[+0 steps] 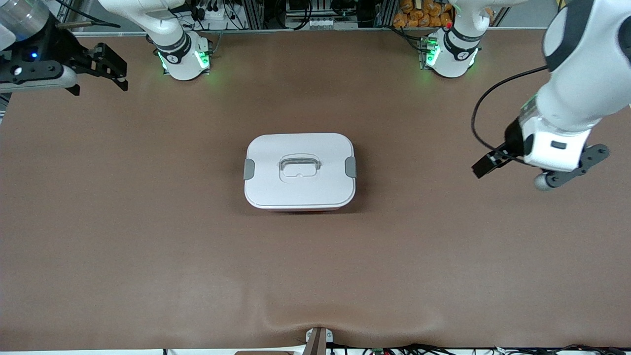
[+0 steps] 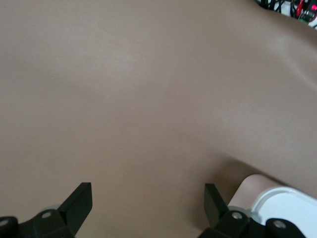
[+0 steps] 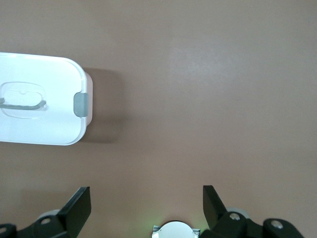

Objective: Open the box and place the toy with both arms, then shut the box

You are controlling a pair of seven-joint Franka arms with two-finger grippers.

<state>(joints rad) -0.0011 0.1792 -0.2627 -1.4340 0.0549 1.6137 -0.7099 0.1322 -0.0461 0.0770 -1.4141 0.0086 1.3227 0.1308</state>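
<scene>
A white rounded-rectangular plastic box (image 1: 299, 171) sits mid-table on the brown tabletop (image 1: 148, 236), its lid on, the clear handle (image 1: 299, 164) lying flat and a grey side clasp (image 1: 350, 167) at each short end lying against the wall. No toy is visible in any view. The left gripper (image 2: 147, 202) hangs over bare table toward the left arm's end, fingers spread with nothing between them. The right gripper (image 3: 146, 206) hangs over bare table at the right arm's end, likewise spread and holding nothing. A lidded box with both arms clear fits two stages: toy yet to go in, or toy enclosed and the lid replaced.
</scene>
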